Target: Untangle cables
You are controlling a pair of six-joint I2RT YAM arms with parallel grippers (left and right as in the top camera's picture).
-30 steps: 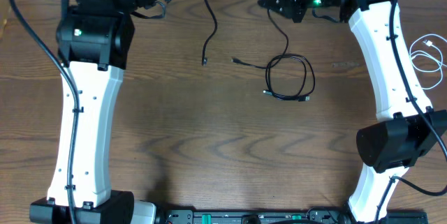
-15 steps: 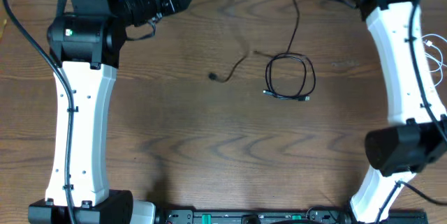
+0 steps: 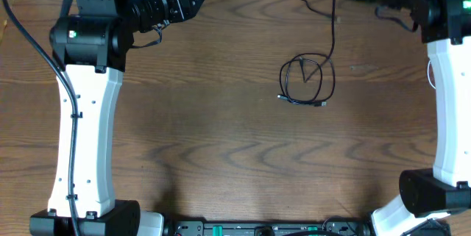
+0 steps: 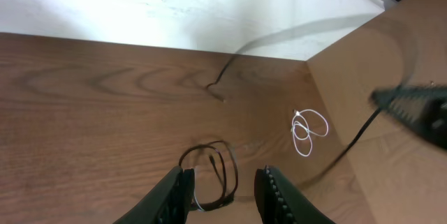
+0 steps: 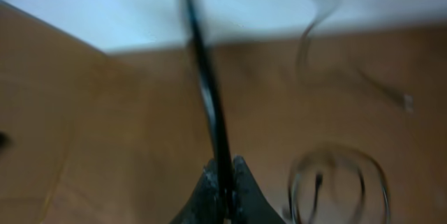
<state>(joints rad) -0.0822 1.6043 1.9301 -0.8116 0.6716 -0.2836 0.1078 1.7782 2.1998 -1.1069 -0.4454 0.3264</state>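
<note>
Dark wood-grain table (image 3: 221, 140) fills the overhead view, with a pale wall beyond its far edge in both wrist views.

One black cable (image 3: 307, 81) lies as a small loose coil on the bare wood, at about 2 o'clock from the table's middle. One of its small plugs rests at the coil's 5 o'clock edge. A separate black cable hangs over the coil from the right gripper (image 5: 223, 190), which sits at the far edge of the table at roughly 1 o'clock. In the right wrist view the picture is smeared, but the fingertips appear pressed together on that separate cable, which runs up and away from them before curving off to the right. The coil shows below, at 4 o'clock from the fingers.

The left gripper (image 4: 223, 195) is at 11 o'clock in the overhead view, pointing toward 3 o'clock and well apart from the coil. Its jaws stand moderately apart and clasp nothing; only the distant tabletop and the coil are seen between the two ribbed fingers (image 4: 173, 196).

The white cable (image 4: 307, 130) lies in a few small loops of its own near the table's right side, at about 3 o'clock, well apart from the black coil and touching neither gripper. In the overhead view the right arm hides most of it.
</note>
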